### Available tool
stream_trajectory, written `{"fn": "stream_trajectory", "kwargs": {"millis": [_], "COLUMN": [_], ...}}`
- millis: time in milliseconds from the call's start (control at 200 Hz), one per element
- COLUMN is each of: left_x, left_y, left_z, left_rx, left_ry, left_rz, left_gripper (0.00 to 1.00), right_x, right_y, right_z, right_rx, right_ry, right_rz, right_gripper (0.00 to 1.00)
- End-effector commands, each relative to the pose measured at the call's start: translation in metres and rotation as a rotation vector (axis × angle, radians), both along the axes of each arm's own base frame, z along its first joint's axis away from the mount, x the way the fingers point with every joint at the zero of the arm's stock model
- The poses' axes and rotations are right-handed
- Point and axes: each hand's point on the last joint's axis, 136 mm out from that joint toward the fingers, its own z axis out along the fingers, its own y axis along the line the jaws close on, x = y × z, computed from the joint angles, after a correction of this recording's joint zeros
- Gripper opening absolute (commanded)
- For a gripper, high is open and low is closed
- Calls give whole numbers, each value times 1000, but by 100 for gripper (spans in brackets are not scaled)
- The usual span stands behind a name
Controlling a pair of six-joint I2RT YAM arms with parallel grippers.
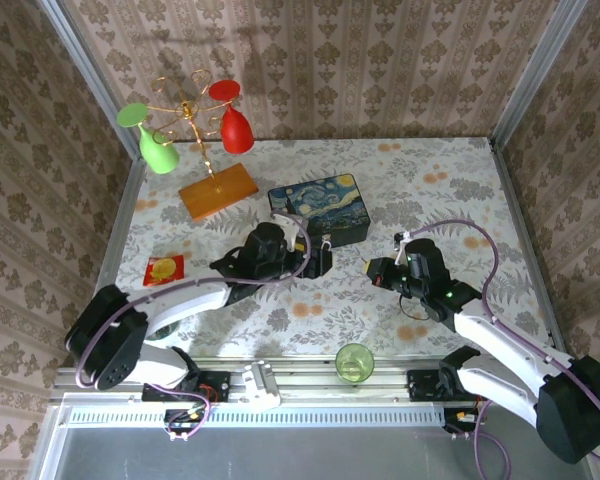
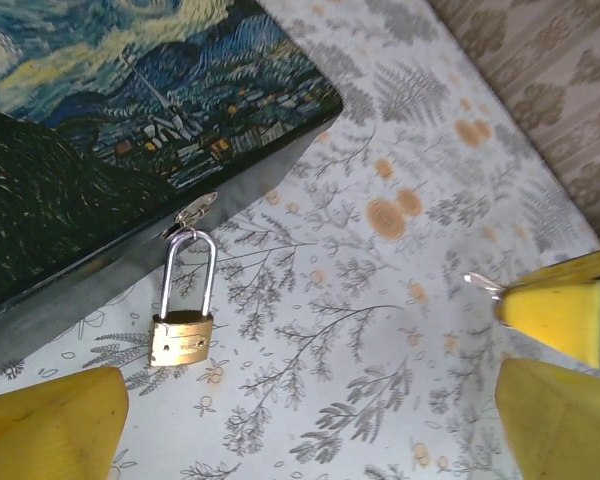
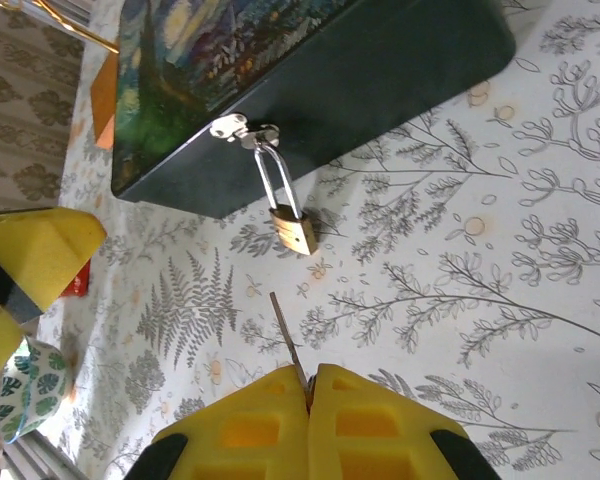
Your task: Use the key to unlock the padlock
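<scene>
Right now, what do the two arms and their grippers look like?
The left arm and the right arm have white links, black joints and wrists, and a looping purple cable. The left gripper and the right gripper each have two blocky yellow fingers.

Left arm point(image 1: 170, 305), right arm point(image 1: 500, 345): white links, black joints, purple cables point(image 1: 492, 258), yellow gripper fingers point(image 3: 380, 425), green light point(image 1: 448, 295).

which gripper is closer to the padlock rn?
Left. The left gripper is open just short of the padlock; the right gripper, shut on the key, sits farther off to the right, key tip clear of it.
</scene>
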Motion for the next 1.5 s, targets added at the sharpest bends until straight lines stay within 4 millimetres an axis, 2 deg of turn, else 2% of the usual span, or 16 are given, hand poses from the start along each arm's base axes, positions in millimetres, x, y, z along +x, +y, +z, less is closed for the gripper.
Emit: {"fn": "stream_trajectory", "kwargs": {"millis": [0, 220, 435, 525, 585, 710, 800, 975, 1120, 1210, 1400, 1495], "left_x": [7, 32, 62, 67, 67, 60, 58, 56, 53, 54, 53, 53], "left_y": [-8, -23, 3, 8, 4, -20, -26, -25, -20, -23, -23, -23], "left_z": [-13, -48, -75, -78, -80, -80, -82, -94, -104, -110, -115, -116], "left_rx": [57, 75, 199, 151, 122, 89, 86, 79, 119, 104, 158, 155], "left_ry": [13, 92, 35, 43, 49, 62, 62, 94, 89, 105, 85, 83], "left_rz": [-24, 14, 182, 196, 182, 99, 93, 122, 162, 162, 179, 196], "left_gripper": [91, 90, 94, 93, 91, 86, 83, 70, 66, 59, 56, 51], "right_x": [-4, -7, -10, -11, -13, -13, -12, -13, -12, -11, -12, -11], "right_y": [-13, -13, -16, -17, -18, -20, -20, -20, -20, -20, -20, -20], "right_z": [-9, -7, -3, 0, -1, -5, -6, -7, -9, -10, -12, -13], "right_rx": [-52, -49, -45, -49, -51, -59, -56, -54, -49, -47, -48, -44], "right_ry": [12, -6, -27, -36, -38, -33, -32, -33, -33, -34, -30, -31], "right_rz": [-35, -28, -29, -25, -26, -30, -30, -30, -37, -39, -40, -42], "right_gripper": [0, 0, 0, 0, 0, 0, 0, 0, 0, 0, 0, 0]}}
